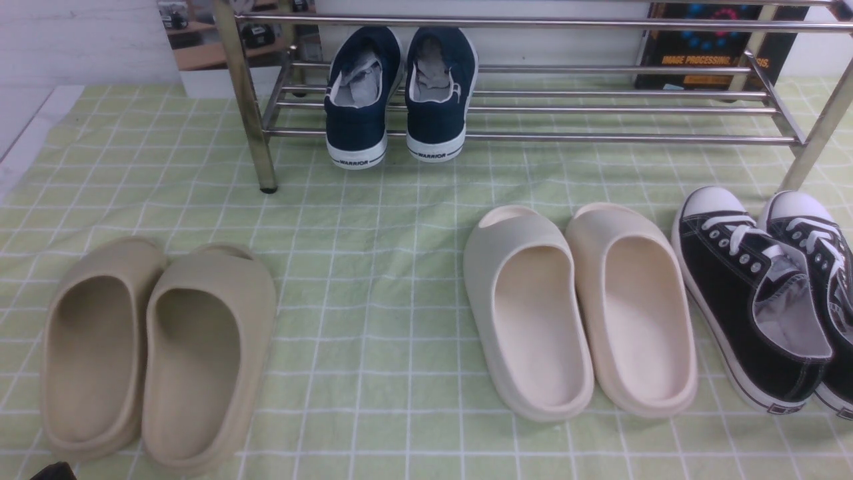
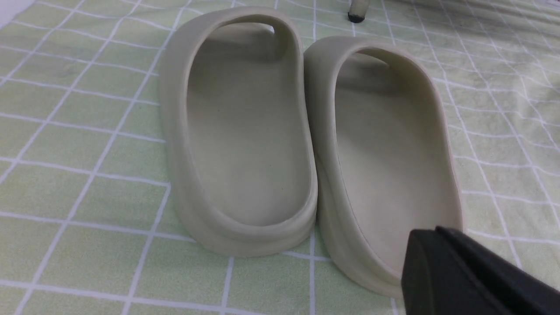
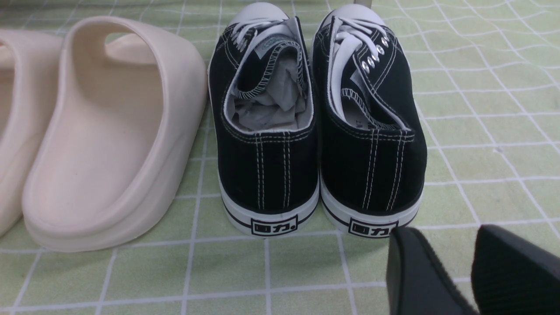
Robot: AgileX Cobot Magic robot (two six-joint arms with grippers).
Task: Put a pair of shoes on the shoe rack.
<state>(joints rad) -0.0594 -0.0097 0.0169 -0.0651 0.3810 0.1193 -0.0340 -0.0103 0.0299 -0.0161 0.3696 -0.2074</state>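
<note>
Slides [image 1: 524, 313], black sneakers [image 1: 760, 293] before chrome rack [image 1: 533, 137]

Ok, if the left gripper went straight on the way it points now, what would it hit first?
Probably the beige slide nearer the rack leg: the left gripper points towards its heel end. Depth is unclear, so it might meet the cloth first.

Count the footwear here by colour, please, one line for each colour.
Navy shoes: 2
Black sneakers: 2
Cream slippers: 2
Tan slippers: 2
Total: 8
</note>
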